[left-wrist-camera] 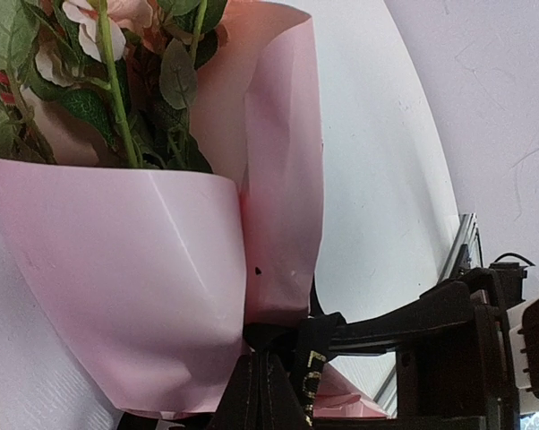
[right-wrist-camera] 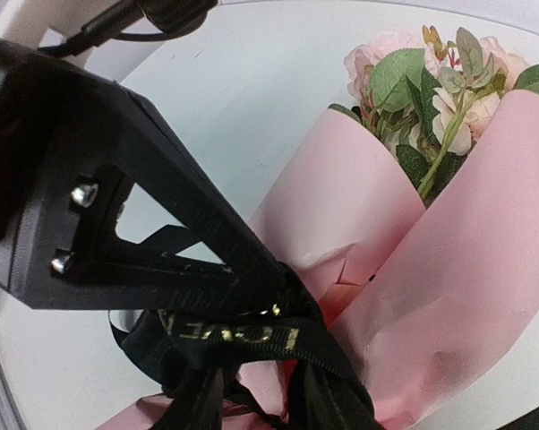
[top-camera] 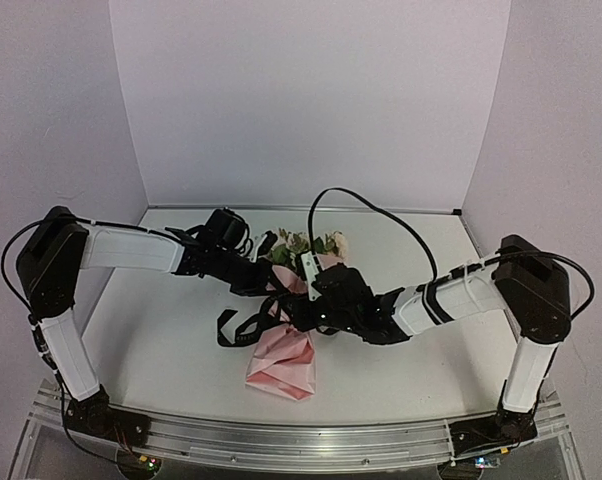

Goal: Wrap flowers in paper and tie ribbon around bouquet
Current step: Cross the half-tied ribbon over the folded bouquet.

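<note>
The bouquet lies mid-table, its pink paper (top-camera: 286, 365) cone pointing at the near edge and the flowers (top-camera: 306, 243) at the far end. The black ribbon (top-camera: 239, 328) circles the cone's waist and loops out to the left. My left gripper (top-camera: 273, 288) reaches that waist from the left. In the left wrist view its fingertips (left-wrist-camera: 259, 376) are pressed together on the ribbon (left-wrist-camera: 310, 363) below the paper (left-wrist-camera: 117, 269). My right gripper (right-wrist-camera: 265, 403) is open, its fingers apart under the gold-lettered ribbon (right-wrist-camera: 243, 333), which lies across them.
White walls close the table at the back and on both sides. An aluminium rail (top-camera: 281, 430) runs along the near edge. A black cable (top-camera: 381, 215) arcs over the right arm. The right arm's body (left-wrist-camera: 466, 349) sits close beside the left fingers.
</note>
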Controlling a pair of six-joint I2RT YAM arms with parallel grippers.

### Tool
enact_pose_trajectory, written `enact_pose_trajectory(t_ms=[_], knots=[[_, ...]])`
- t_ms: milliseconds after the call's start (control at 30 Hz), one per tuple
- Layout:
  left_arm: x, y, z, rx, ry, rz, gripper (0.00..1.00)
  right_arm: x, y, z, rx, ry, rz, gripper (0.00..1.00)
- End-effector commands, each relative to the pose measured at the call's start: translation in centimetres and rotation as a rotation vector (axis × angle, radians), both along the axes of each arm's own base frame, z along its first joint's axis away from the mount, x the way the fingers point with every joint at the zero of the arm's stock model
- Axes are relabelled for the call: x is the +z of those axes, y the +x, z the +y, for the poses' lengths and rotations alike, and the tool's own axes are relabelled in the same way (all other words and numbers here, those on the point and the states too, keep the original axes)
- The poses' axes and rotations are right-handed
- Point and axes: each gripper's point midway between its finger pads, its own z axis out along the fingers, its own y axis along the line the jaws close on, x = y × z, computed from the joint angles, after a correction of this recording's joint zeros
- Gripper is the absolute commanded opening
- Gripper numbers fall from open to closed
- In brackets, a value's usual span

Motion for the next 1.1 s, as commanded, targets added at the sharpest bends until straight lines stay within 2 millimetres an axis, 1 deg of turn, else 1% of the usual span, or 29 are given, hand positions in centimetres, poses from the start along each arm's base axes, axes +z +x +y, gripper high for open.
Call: enact_pose_trajectory(t_ms=[0, 100, 167, 267, 367, 500, 700, 833, 900, 933, 1000, 1067], knots=[[3.6, 1.0, -0.2, 0.046, -0.086, -0.093, 0.0, 2.1, -1.0, -0.9, -0.005, 0.035, 0.018, 0.41], [3.8, 0.9, 0.0, 0.06, -0.093, -0.105, 0.0, 2.4, -1.5, -1.4, -0.005, 0.042, 0.041, 0.44], [3.6, 0.9, 0.3, 0.069, -0.085, -0.106, 0.0, 2.4, -1.8, -1.8, -0.011, 0.037, 0.06, 0.46], [3.5, 1.0, 0.8, 0.089, -0.074, -0.119, 0.0, 2.3, -2.2, -2.4, -0.02, 0.021, 0.086, 0.46], [3.5, 1.1, 1.1, 0.1, -0.065, -0.135, 0.0, 2.8, -2.5, -2.8, -0.028, 0.005, 0.099, 0.46], [3.6, 1.3, 1.3, 0.104, -0.053, -0.152, 0.0, 3.7, -3.4, -2.2, -0.003, -0.042, 0.118, 0.46], [3.5, 1.4, 1.5, 0.091, -0.032, -0.164, 0.0, 3.5, -4.6, -0.9, 0.024, -0.112, 0.15, 0.46], [3.3, 1.5, 1.8, 0.078, -0.031, -0.143, 0.0, 3.1, -4.1, -1.0, -0.018, -0.152, 0.155, 0.47], [3.2, 1.5, 2.0, 0.074, -0.027, -0.139, 0.0, 2.7, -3.6, -1.6, -0.064, -0.185, 0.16, 0.47], [3.2, 1.5, 2.2, 0.074, -0.023, -0.136, 0.0, 2.5, -3.3, -2.0, -0.088, -0.203, 0.157, 0.48], [3.0, 1.7, 2.6, 0.082, -0.016, -0.132, 0.0, 2.2, -2.9, -3.0, -0.129, -0.229, 0.14, 0.53], [2.8, 1.8, 3.1, 0.092, -0.013, -0.123, 0.0, 2.3, -2.8, -3.1, -0.133, -0.236, 0.131, 0.57]])
